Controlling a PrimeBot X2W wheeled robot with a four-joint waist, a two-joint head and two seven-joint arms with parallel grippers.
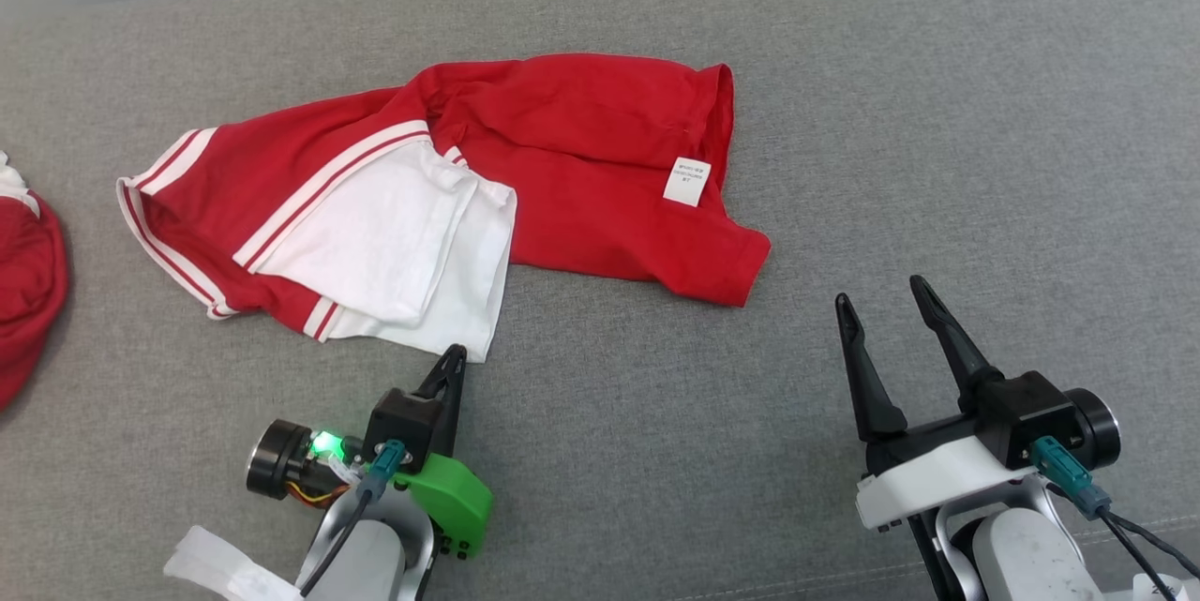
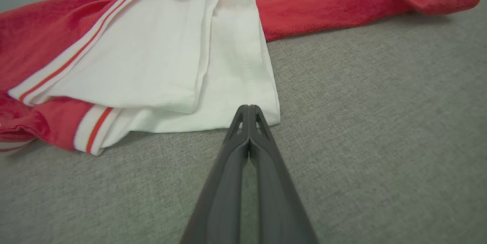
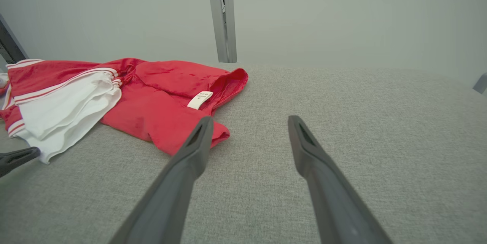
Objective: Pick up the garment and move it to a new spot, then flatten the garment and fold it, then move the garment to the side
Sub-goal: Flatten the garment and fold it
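- Locate the garment (image 1: 581,151), a red piece with white panels and striped trim. It lies crumpled on the grey padded surface (image 1: 937,113), left of centre in the head view.
- Note the white label (image 1: 686,181) on the red part, facing up near the garment's right edge.
- Check the left gripper (image 1: 455,357): its fingers are pressed together. In the left wrist view the tips (image 2: 249,107) sit at the lower hem of the white panel (image 2: 152,57), near its corner. You cannot tell whether any cloth is caught between them.
- Check the right gripper (image 1: 881,292): its fingers are spread, with nothing between them. It rests over bare surface, near the garment's lower right red corner but apart from it.
- Observe a second red and white cloth item (image 1: 28,292) at the left edge of the head view, well apart from the garment.
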